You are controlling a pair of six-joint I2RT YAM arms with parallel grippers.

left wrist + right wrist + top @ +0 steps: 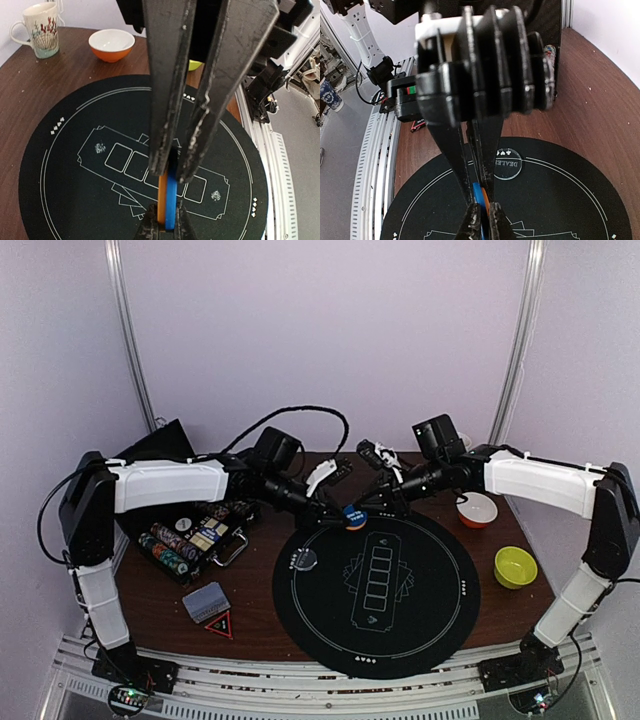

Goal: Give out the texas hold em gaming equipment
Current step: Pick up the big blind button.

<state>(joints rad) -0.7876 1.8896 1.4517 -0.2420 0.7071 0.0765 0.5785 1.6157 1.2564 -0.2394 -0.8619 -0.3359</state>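
A blue button (171,200) and an orange button (162,197) stand on edge, pressed face to face, above the black round mat (420,620) near its far rim. My left gripper (174,172) is shut on the pair from one side. My right gripper (481,196) is shut on the same pair from the opposite side. In the top view the two grippers meet at the buttons (353,517). A clear dealer button (508,163) lies flat on the mat's left part. A grey-blue card deck (205,601) lies on the table at front left. Striped chips (185,535) sit in a rack at the left.
An orange bowl (477,509) and a green bowl (514,566) stand right of the mat. A patterned mug (39,30) stands at the back of the table. A small red triangle (219,624) lies by the deck. A black box sits at the back left.
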